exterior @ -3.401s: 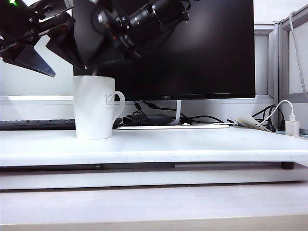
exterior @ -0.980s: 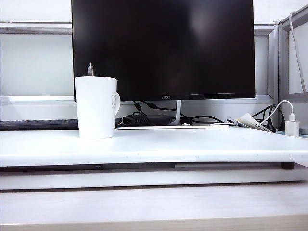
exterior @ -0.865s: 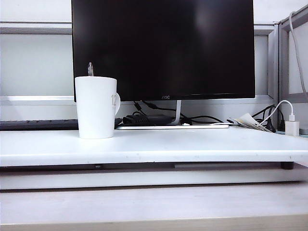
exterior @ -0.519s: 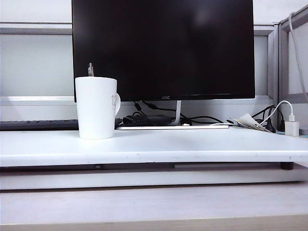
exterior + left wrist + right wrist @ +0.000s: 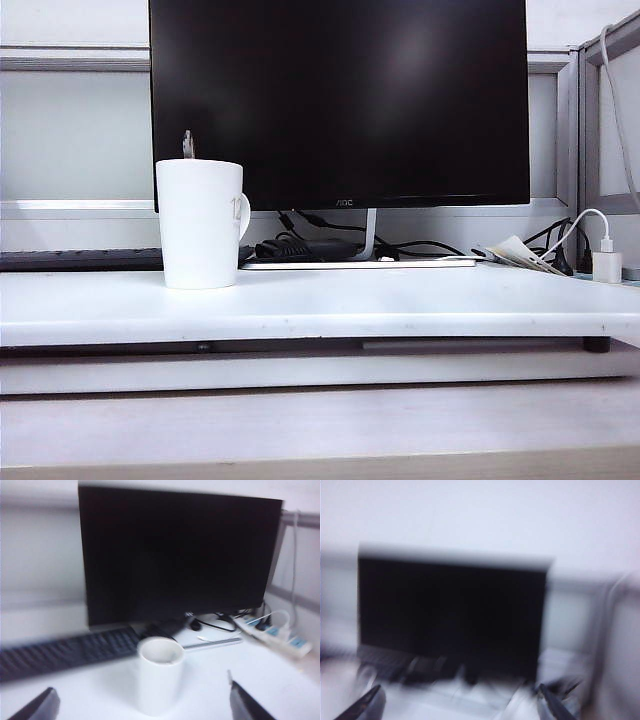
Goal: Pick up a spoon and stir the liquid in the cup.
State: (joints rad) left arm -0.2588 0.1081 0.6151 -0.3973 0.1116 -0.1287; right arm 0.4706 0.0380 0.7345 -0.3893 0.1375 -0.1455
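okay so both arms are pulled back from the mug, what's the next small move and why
Probably none beyond parking. The spoon stands in the cup, only its handle tip showing above the rim. The left gripper is open, back from the cup, holding nothing. The right gripper is open and empty too, its view blurred.

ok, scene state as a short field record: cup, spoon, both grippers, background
cup: white mug upright on the white table, left of the monitor stand
spoon: handle tip pokes above the rim, rest hidden inside
left gripper: open, empty, set back from the mug
right gripper: open, empty, view blurred
arms: absent from exterior view
background: dark AOC monitor, keyboard
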